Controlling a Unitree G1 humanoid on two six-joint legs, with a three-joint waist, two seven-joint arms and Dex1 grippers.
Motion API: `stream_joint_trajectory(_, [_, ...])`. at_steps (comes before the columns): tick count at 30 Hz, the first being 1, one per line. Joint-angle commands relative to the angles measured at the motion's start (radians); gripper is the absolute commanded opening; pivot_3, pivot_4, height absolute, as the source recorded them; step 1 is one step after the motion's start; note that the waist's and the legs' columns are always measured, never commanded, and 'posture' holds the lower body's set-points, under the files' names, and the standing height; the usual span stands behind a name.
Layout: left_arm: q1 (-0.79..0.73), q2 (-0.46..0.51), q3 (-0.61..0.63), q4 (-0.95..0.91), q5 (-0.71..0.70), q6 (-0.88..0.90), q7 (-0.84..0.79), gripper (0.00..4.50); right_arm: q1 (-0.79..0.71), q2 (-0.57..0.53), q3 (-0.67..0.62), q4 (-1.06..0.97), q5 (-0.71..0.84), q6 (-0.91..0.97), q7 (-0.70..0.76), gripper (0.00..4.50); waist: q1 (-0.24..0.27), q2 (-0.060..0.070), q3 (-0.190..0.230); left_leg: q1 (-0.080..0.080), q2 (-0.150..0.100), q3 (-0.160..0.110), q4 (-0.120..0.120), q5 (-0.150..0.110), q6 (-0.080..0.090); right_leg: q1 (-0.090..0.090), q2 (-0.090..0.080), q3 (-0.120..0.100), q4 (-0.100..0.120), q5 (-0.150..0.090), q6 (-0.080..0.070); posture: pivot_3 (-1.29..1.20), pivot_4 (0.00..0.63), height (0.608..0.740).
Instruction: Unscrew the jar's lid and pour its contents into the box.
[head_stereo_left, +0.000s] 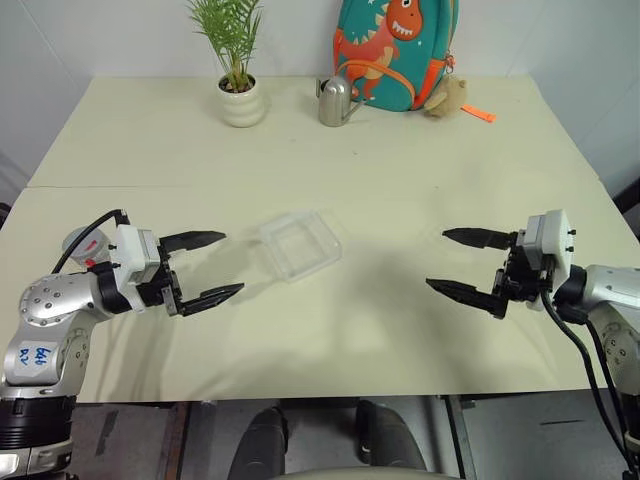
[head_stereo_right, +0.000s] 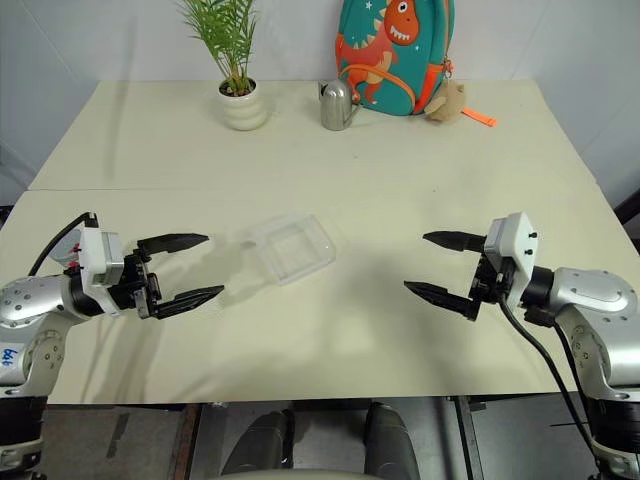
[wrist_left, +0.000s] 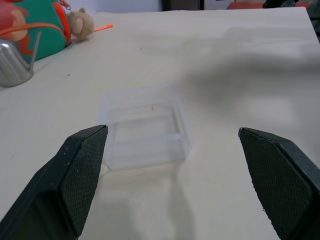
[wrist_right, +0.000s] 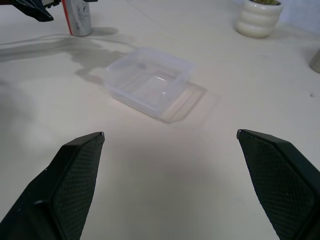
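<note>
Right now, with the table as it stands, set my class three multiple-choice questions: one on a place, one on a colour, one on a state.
1. Where is the clear box?
A. at the far edge of the table
B. mid-table, between the two grippers
C. hanging over the near edge

2. What colour is the plant pot?
A. white
B. black
C. red

3. How are the left gripper and the right gripper?
A. both shut
B. both open and empty
C. each gripping the box

Answers:
1 B, the box lies in the gap between them.
2 A, the ribbed pot is plainly white.
3 B, each pair of fingers stands wide apart with nothing between.
</note>
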Motion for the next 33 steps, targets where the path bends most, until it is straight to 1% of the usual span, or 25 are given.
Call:
stream_joint_trajectory(1, [0.008,0.012,0.041,-0.040,-0.001,-0.013,0.010,4.46,-0.018,0.013,0.003,-0.008,0.003,-0.011,0.000,4.50,0.000,0.000,0.000,0.000,0.000,0.000,0.000,0.000,0.000,0.000,0.000,0.000,0.000,0.000,0.000,0.00,0.150,0.740])
stream_joint_trajectory(6, [0.051,0.004,0.077,-0.058,0.015,-0.026,0.044,4.46,-0.045,0.046,0.036,0.015,-0.010,-0.018,-0.001,4.50,-0.001,0.000,0.000,0.000,0.000,0.000,0.001,0.000,0.000,0.000,0.000,0.000,0.000,0.000,0.000,0.00,0.150,0.740])
stream_joint_trajectory(9, [0.117,-0.031,0.118,-0.089,0.034,-0.045,0.113,4.46,-0.067,0.071,0.061,0.015,-0.011,-0.017,-0.002,4.50,-0.002,0.000,0.000,0.000,0.001,0.000,0.001,0.000,0.000,0.000,0.001,0.001,0.000,0.000,0.000,0.00,0.150,0.740])
stream_joint_trajectory(14, [0.322,-0.168,0.201,-0.212,0.120,-0.095,0.301,4.46,-0.134,0.119,0.121,0.021,-0.007,0.003,0.003,4.50,-0.004,0.000,0.000,0.001,0.001,0.002,0.001,-0.001,-0.001,0.000,0.002,0.003,0.000,0.000,0.000,0.00,0.150,0.740])
stream_joint_trajectory(16, [0.404,-0.227,0.222,-0.252,0.137,-0.109,0.357,4.46,-0.153,0.143,0.143,0.017,-0.009,0.006,-0.005,4.50,-0.001,0.000,0.000,0.002,0.001,0.003,0.001,-0.002,0.000,0.000,0.002,0.004,0.000,0.000,0.000,0.00,0.150,0.740])
stream_joint_trajectory(17, [0.468,-0.270,0.222,-0.277,0.163,-0.117,0.394,4.46,-0.166,0.155,0.154,0.018,-0.005,0.009,-0.003,4.50,-0.001,-0.001,0.000,0.002,0.002,0.003,0.001,-0.002,0.000,0.000,0.003,0.004,0.000,0.000,0.000,0.00,0.150,0.740])
stream_joint_trajectory(18, [0.519,-0.306,0.224,-0.289,0.194,-0.137,0.426,4.46,-0.180,0.165,0.162,0.017,0.000,0.015,0.000,4.50,0.000,-0.001,0.000,0.001,0.002,0.003,0.001,-0.002,-0.001,0.000,0.003,0.005,0.000,0.000,0.000,0.00,0.150,0.740])
stream_joint_trajectory(20, [0.571,-0.343,0.240,-0.287,0.217,-0.164,0.460,4.46,-0.196,0.181,0.179,0.007,0.003,0.026,-0.006,4.50,0.002,-0.001,0.000,0.001,0.002,0.003,0.003,-0.003,0.000,0.000,0.003,0.005,-0.001,0.000,0.000,0.00,0.150,0.740])
stream_joint_trajectory(21, [0.577,-0.372,0.255,-0.276,0.215,-0.171,0.496,4.46,-0.204,0.188,0.185,0.009,0.001,0.027,-0.004,4.50,0.006,-0.001,0.000,0.001,0.002,0.003,0.004,-0.003,0.001,0.000,0.003,0.005,0.000,0.000,0.000,0.00,0.150,0.740])
stream_joint_trajectory(24, [0.568,-0.498,0.321,-0.268,0.252,-0.182,0.705,4.46,-0.237,0.198,0.192,0.050,-0.008,0.013,0.019,4.50,0.014,-0.001,0.000,0.000,0.003,0.003,0.008,-0.004,0.001,0.000,0.004,0.005,-0.001,0.000,-0.002,0.00,0.150,0.740])
stream_joint_trajectory(25, [0.544,-0.555,0.349,-0.269,0.267,-0.180,0.806,4.46,-0.260,0.208,0.197,0.067,-0.008,0.013,0.020,4.50,0.015,-0.001,0.000,0.000,0.003,0.004,0.011,-0.005,0.001,0.001,0.004,0.005,-0.001,0.000,-0.003,0.00,0.150,0.740])
stream_joint_trajectory(27, [0.503,-0.619,0.359,-0.266,0.289,-0.181,0.916,4.46,-0.290,0.224,0.209,0.083,-0.016,0.008,0.018,4.50,0.016,-0.001,0.000,0.000,0.004,0.004,0.014,-0.006,0.001,0.004,0.005,0.005,-0.003,0.001,-0.004,0.00,0.150,0.740])
stream_joint_trajectory(29, [0.464,-0.645,0.352,-0.258,0.299,-0.176,0.969,4.46,-0.302,0.235,0.216,0.083,-0.021,0.011,0.012,4.50,0.023,-0.002,-0.001,0.000,0.004,0.004,0.016,-0.006,0.001,0.004,0.005,0.005,-0.003,0.003,-0.006,0.00,0.150,0.740])
stream_joint_trajectory(31, [0.419,-0.642,0.342,-0.234,0.345,-0.178,1.024,4.46,-0.304,0.243,0.219,0.072,-0.022,0.023,0.002,4.50,0.028,-0.002,-0.001,0.000,0.004,0.004,0.016,-0.006,0.002,0.004,0.006,0.005,-0.003,0.003,-0.007,0.00,0.150,0.740])
stream_joint_trajectory(33, [0.371,-0.631,0.334,-0.200,0.362,-0.176,1.057,4.46,-0.300,0.245,0.224,0.063,-0.021,0.027,-0.004,4.50,0.027,-0.002,-0.001,0.000,0.005,0.004,0.016,-0.006,0.002,0.004,0.007,0.005,-0.003,0.003,-0.007,0.00,0.150,0.740])
